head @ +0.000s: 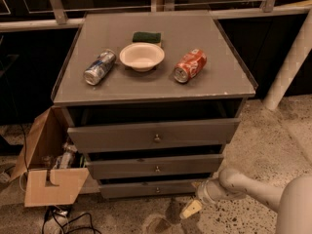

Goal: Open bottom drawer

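The grey cabinet has three drawer fronts. The bottom drawer (146, 189) is the lowest and slimmest panel, with a small round knob (157, 189) at its centre; it sits pushed in furthest of the three. My gripper (189, 209) hangs low at the lower right, just in front of and to the right of the bottom drawer's knob, near the floor. It touches nothing that I can see. The white arm reaches in from the right edge.
The top drawer (153, 135) and middle drawer (156, 165) stick out slightly. On the cabinet top lie a blue can (99, 67), a white bowl (142, 56), a green sponge (146, 37) and a red can (190, 65). An open cardboard box (48, 172) stands at the left.
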